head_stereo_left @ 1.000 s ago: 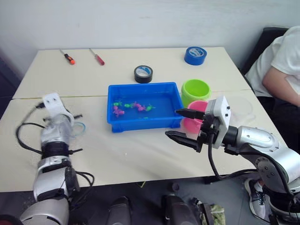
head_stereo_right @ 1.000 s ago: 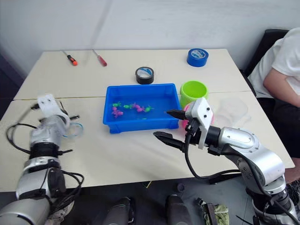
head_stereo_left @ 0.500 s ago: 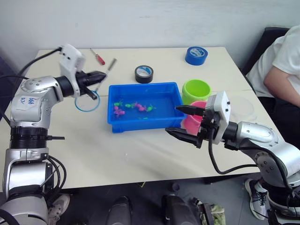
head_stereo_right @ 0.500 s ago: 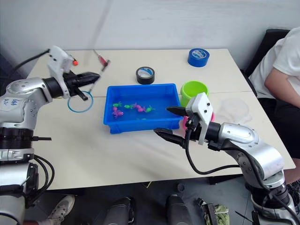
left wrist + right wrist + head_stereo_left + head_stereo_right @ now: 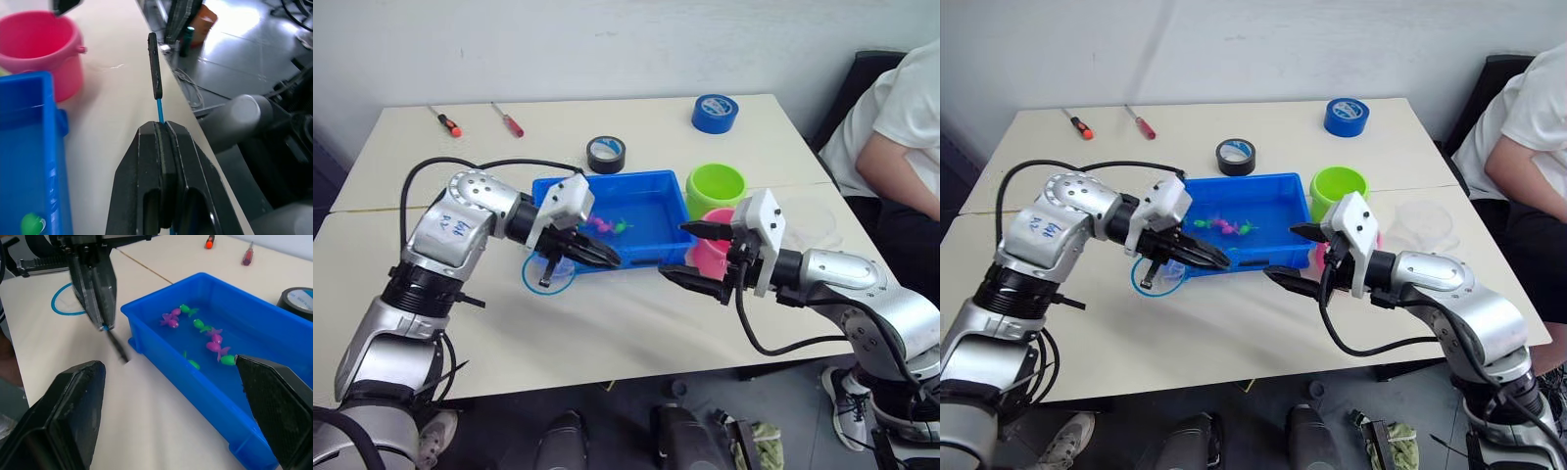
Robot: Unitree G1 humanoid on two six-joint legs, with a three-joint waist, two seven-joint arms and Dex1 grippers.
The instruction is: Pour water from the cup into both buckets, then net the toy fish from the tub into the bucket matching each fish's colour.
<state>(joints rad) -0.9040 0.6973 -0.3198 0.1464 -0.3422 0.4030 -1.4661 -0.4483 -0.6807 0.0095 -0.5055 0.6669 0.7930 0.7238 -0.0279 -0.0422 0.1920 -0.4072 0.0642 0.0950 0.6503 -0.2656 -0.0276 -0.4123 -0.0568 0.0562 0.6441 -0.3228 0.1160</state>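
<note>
Beige table, white wall behind. Tub (image 5: 628, 217) sits mid-table, water in it, toy fish (image 5: 213, 343) pink and green clustered toward its left side. Green bucket (image 5: 716, 188) and pink bucket (image 5: 718, 257) stand just beside the tub's right end, so netted fish travel little. Cup (image 5: 1427, 225) further right. Left gripper (image 5: 592, 257), fingers pressed together on the net (image 5: 548, 273) handle, elbow bent, hoop low at the tub's near-left corner, likely handing the net to the right gripper. Right gripper (image 5: 697, 257), fingers spread wide, empty, hovers before the pink bucket.
</note>
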